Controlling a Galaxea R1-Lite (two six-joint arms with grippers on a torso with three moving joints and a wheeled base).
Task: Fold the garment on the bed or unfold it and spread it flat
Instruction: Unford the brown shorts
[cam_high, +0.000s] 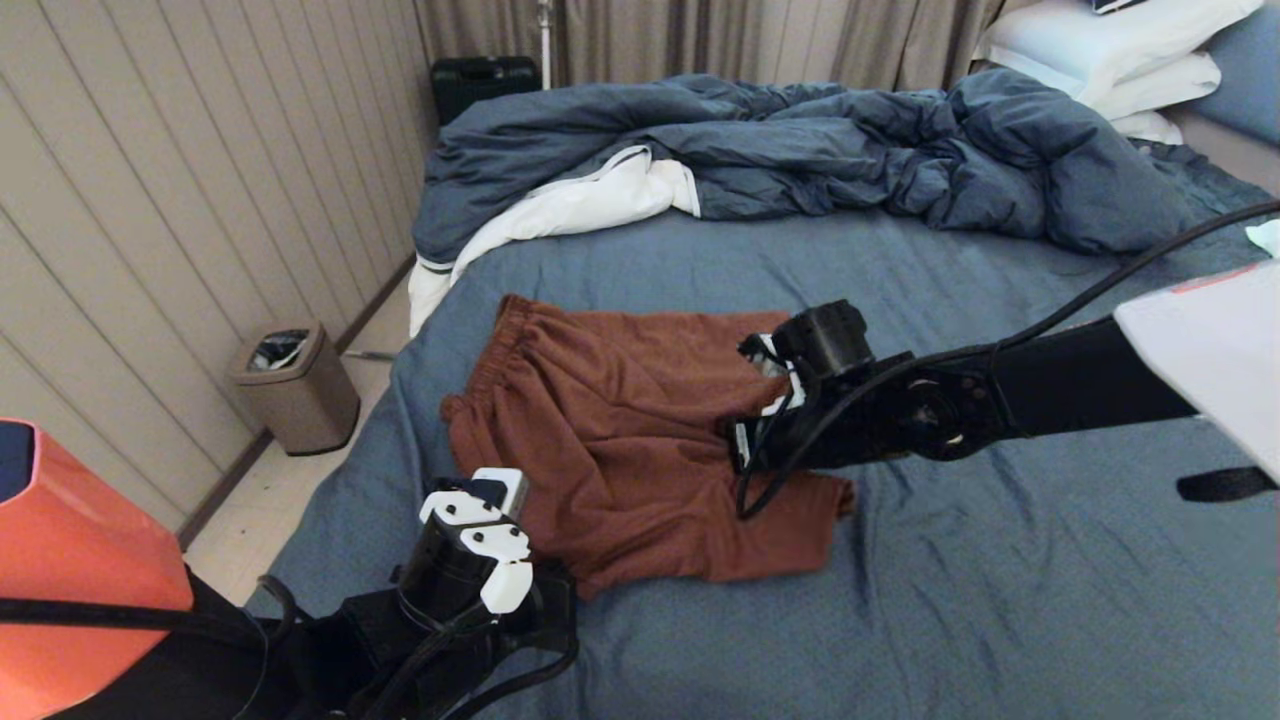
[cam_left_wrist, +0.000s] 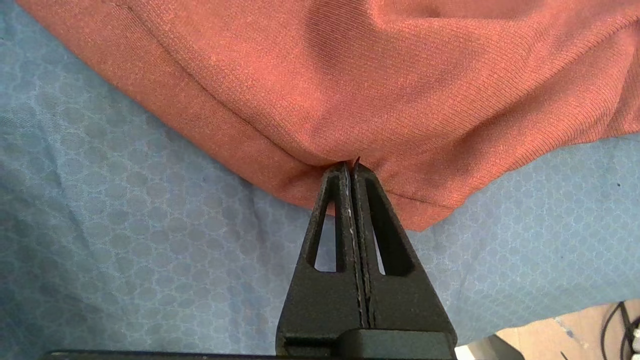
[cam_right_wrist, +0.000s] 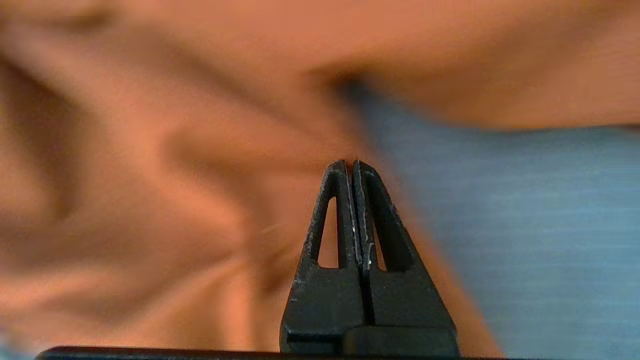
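Small open-topped trash bin (cam_high: 296, 385) on floor beside bed (cam_high: 1000, 600); crumpled material at its opening, unidentifiable. No readable writing or labels visible. Rust-brown shorts (cam_high: 620, 440) lie rumpled on slate-blue sheet, waistband toward wall side, near bed's front-left part. Left gripper (cam_left_wrist: 351, 167) at shorts' near hem, fingers pressed together, pinching fabric edge. Right gripper (cam_right_wrist: 350, 165) at shorts' far-right side, fingers pressed together, tips against fabric; pinch itself indistinct. Dark blue duvet (cam_high: 800, 150) bunched beyond.
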